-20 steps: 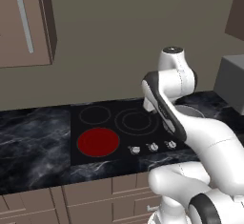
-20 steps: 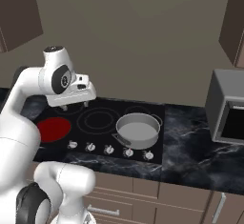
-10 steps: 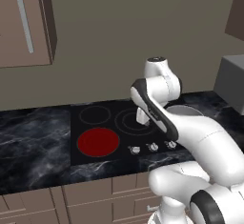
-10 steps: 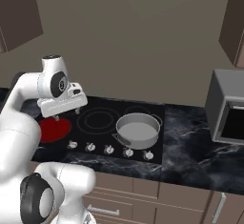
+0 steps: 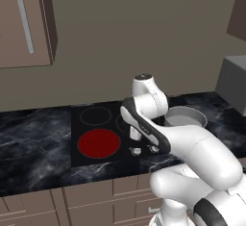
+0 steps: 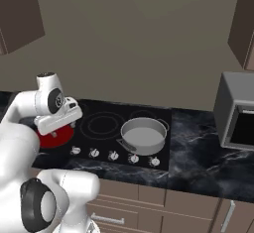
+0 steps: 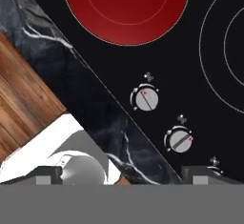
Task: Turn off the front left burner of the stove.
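Currently, the front left burner is seen glowing solid red at the near left of the stove, which is set into the dark marbled tabletop. Compared with half a second earlier, the arm has been lowered and swung toward the knob row, and the hand is now held above the stove's front edge, just right of the red zone. In the hand view, the leftmost knob and the second knob are seen below the red burner, each with its pointer line slanted. The two dark fingertips are set well apart, with nothing between them, and no knob is touched. A grey pot rests on the stove's right side, its position unchanged. The burner's red glow is likewise unchanged.
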